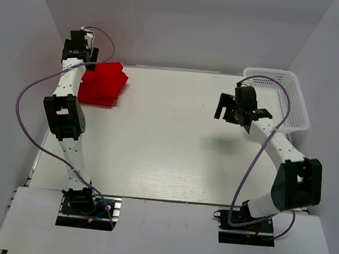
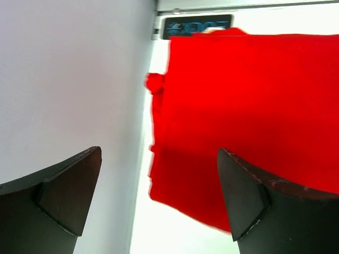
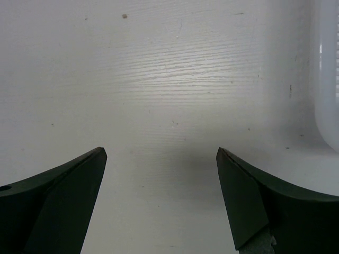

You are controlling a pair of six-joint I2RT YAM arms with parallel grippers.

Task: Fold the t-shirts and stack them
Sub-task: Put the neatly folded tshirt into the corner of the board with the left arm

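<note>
The t-shirts lie as a bright red folded pile at the table's far left, close to the side wall. My left gripper hangs above the pile's left rear edge. In the left wrist view it is open with nothing between its fingers, and the red cloth spreads below and to the right. My right gripper hovers over bare table at the right, just left of the basket. In the right wrist view it is open and empty.
A white mesh basket stands at the back right, its wall showing at the edge of the right wrist view. White walls close in the left, rear and right sides. A dark lettered plate sits behind the pile.
</note>
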